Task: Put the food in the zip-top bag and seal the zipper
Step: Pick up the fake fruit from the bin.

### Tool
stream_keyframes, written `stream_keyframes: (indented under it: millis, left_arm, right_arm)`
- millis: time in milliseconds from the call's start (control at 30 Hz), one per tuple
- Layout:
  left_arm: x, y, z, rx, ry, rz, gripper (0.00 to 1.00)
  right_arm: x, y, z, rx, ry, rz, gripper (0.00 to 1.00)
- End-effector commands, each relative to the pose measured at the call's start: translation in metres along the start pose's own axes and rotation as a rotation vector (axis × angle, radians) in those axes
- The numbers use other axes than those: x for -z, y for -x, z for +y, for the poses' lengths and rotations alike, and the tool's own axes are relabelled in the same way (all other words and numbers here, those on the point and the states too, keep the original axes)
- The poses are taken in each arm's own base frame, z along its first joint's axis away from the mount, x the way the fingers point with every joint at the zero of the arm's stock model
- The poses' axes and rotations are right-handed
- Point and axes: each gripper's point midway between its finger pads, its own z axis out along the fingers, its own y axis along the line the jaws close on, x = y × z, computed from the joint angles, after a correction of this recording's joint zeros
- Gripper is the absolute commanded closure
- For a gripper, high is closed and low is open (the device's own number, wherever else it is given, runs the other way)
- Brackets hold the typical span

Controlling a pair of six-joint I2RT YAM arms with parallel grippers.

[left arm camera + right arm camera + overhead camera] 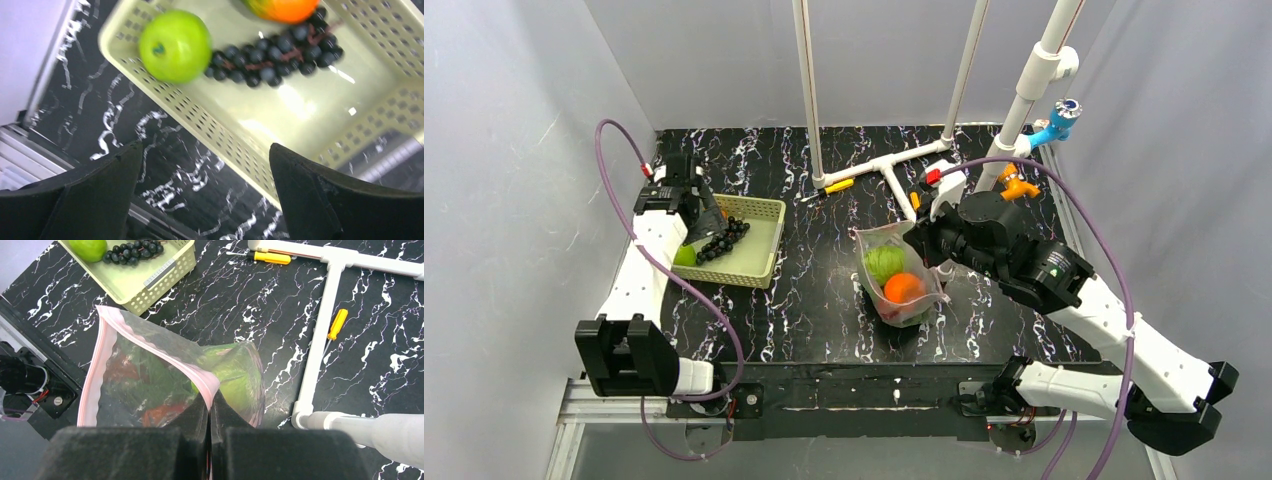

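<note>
Pinching with the right gripper (210, 401), fingers pressed together, the zipper (99, 356) of the zip-top bag (150, 371), holding its mouth agape around the orange (903, 288) and leafy green (883, 262), and hovering the spread left gripper (205, 150) over the far-left basket (218, 131) near its green apple (175, 45).

Top external: fixed high behind the arm bases (724, 400), facing down and forward, taking in the whole table (814, 300). Left wrist: close over the basket (200, 120), tilted, left fingers (90, 200) along the bottom edge. Right wrist: higher, looking down past right fingers (150, 450) onto the zip-top bag (145, 370); basket shows in all three views, bag in top and right wrist.
</note>
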Motion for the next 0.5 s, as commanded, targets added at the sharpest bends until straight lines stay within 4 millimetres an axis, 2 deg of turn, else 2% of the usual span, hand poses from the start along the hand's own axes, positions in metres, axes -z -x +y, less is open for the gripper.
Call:
stream_keyframes:
  millis: [0, 100, 200, 300, 367, 467]
  left_arm:
    - [-0.021, 0.041, 0.035, 0.026, 0.161, -0.151, 0.02]
    - [-0.047, 0.047, 0.044, 0.097, 0.164, -0.124, 0.02]
    - [-0.073, 0.041, 0.059, 0.054, 0.258, -0.080, 0.02]
    - [-0.099, 0.037, 0.051, 0.016, 0.234, -0.069, 0.04]
    - [-0.117, 0.026, 0.045, -0.001, 0.226, -0.001, 0.05]
    - [-0.126, 0.018, 0.040, 0.015, 0.212, 0.042, 0.06]
  right_arm:
    - [0.001, 0.024, 0.002, -0.012, 0.007, -0.082, 0.99]
    - [0.003, 0.025, 0.001, -0.023, -0.005, -0.077, 0.99]
    - [0.005, 0.030, -0.003, -0.046, -0.038, -0.068, 0.99]
    - [0.002, 0.029, -0.002, -0.083, -0.052, -0.030, 0.99]
    - [0.004, 0.032, 0.002, -0.133, -0.041, -0.034, 0.99]
    - [0.004, 0.036, 0.003, -0.140, -0.045, -0.011, 0.99]
